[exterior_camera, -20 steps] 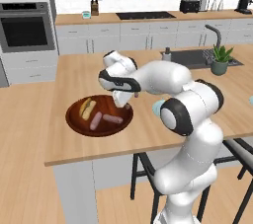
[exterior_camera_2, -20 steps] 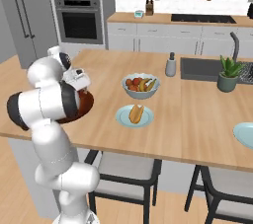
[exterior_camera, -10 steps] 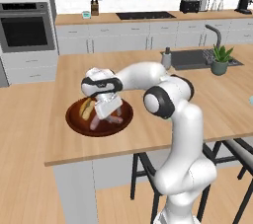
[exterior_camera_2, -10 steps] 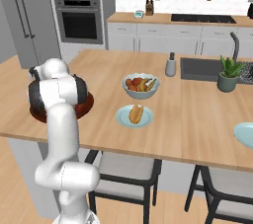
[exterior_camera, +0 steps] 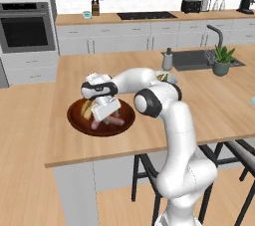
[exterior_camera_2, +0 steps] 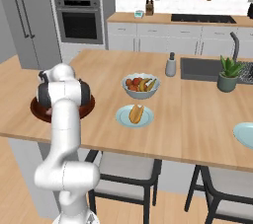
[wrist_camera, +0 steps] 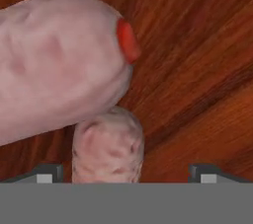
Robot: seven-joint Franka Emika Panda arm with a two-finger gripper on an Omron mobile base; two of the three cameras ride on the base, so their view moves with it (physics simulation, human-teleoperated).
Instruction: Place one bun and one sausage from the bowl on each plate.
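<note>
A: Two sausages [wrist_camera: 59, 65] sit right under the hand camera, lying on the dark wood floor of the bowl [wrist_camera: 197, 60]. The larger one crosses the upper left and shows a red end; the smaller one [wrist_camera: 107, 144] pokes up from the bottom edge, touching the larger.

B: Jaws?

A: Apart, at full spread. The two dark fingertips [wrist_camera: 47, 172] stand near opposite sides of the hand view, and the smaller sausage lies between them, closer to the left tip. Nothing is clamped.

B: Position from the base cameras?

A: In the left base view the gripper [exterior_camera: 105, 113] is down inside the bowl [exterior_camera: 75, 120], over a pinkish sausage [exterior_camera: 113, 120], with a tan bun [exterior_camera: 88, 109] just beside it on the left. The bowl rests on the wooden surface [exterior_camera: 60, 140] near its front edge.

B: Further out?

A: In the right base view a pale blue plate [exterior_camera_2: 122, 117] carries one bun [exterior_camera_2: 136, 113]; it sits to the right of the bowl, apart from it. Just behind the plate is a grey fruit bowl [exterior_camera_2: 141, 90]. A second pale blue plate [exterior_camera_2: 244, 134] lies at the right edge; its contents cannot be made out.
</note>
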